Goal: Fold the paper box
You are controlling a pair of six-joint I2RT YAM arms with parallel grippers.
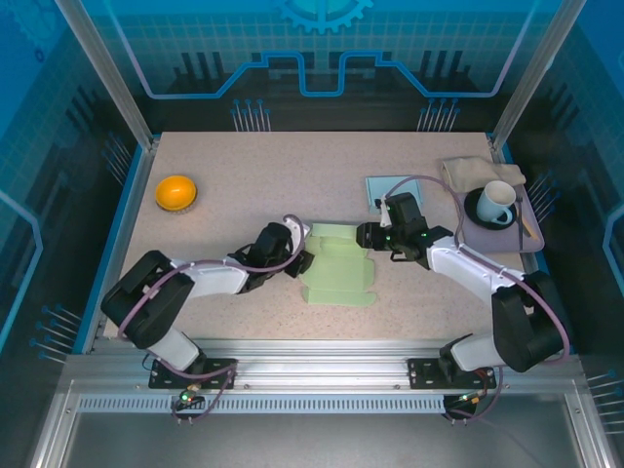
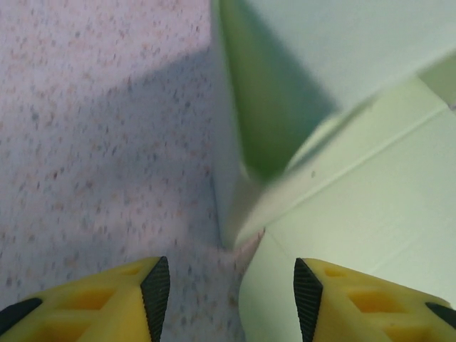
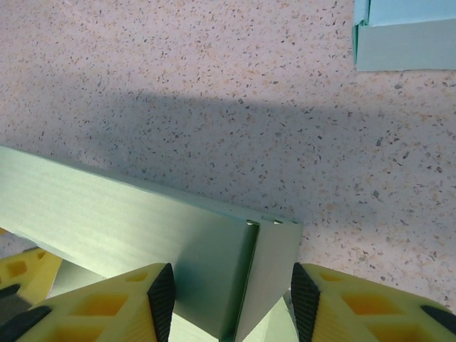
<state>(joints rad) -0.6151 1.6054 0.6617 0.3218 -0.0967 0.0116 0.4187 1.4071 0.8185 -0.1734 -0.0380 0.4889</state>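
A pale green paper box (image 1: 337, 265) lies partly folded in the middle of the table, between my two arms. My left gripper (image 1: 300, 248) is at the box's left upper corner, open; in the left wrist view its fingers (image 2: 155, 288) straddle a raised flap (image 2: 278, 100) and the flat sheet (image 2: 370, 214) without touching. My right gripper (image 1: 367, 235) is at the box's right upper corner, open; in the right wrist view the folded-up wall (image 3: 142, 235) runs from between its jaws on past the left finger.
An orange bowl (image 1: 176, 191) sits at the far left. A small teal box (image 1: 382, 188) lies behind the right gripper, also the teal box (image 3: 399, 35). A tray (image 1: 530, 234) at the right holds a mug (image 1: 497, 202) on a dark saucer and a cloth (image 1: 468, 171).
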